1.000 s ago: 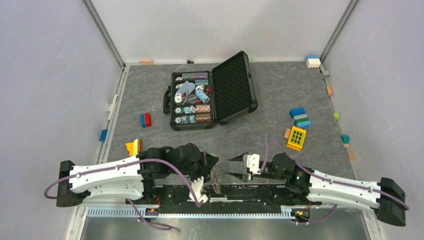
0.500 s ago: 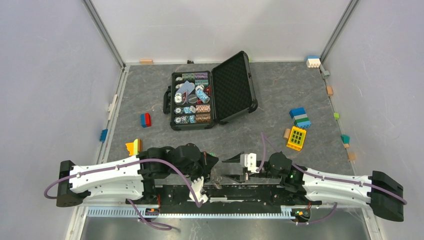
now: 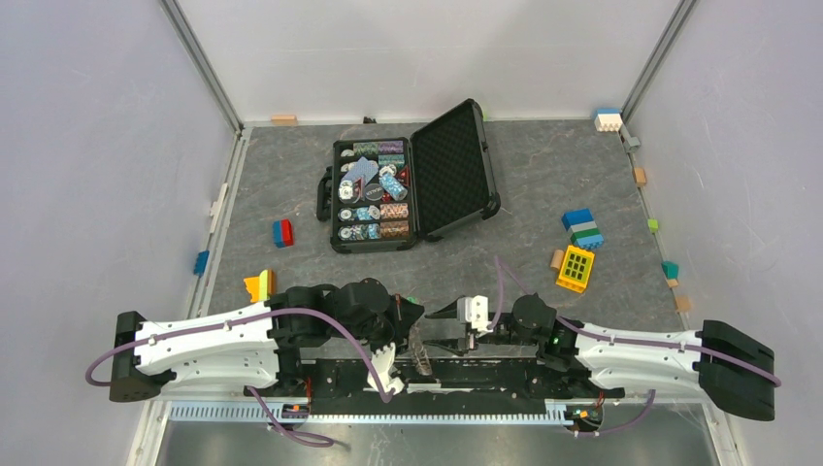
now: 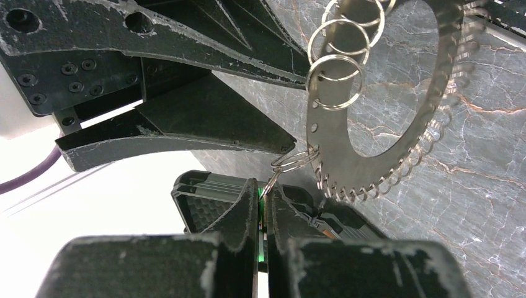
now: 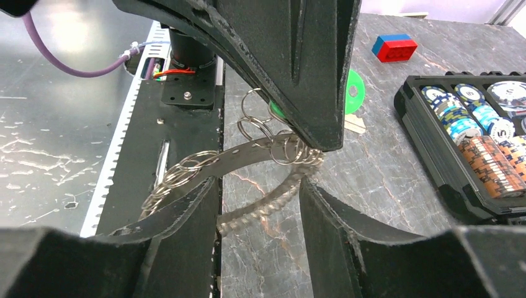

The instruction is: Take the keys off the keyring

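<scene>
Silver metal keyring hoop (image 4: 322, 133) dangles just beyond my left pincer (image 4: 261, 205), clamped on its small wire ring (image 4: 290, 162); my right pincer (image 5: 256, 192) gapes just short of it. Skewed closing could wrench it free.

I see a lab test cell: blank grey walls (image 3: 97, 146), aluminium posts (image 3: 202, 63) at 11 and 1 o'clock, marbled tabletop (image 3: 543, 165).

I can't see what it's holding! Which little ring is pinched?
The lowest little ring, running down into the left gripper's shut jaws; the three rings higher on the keyring hang free.
</scene>
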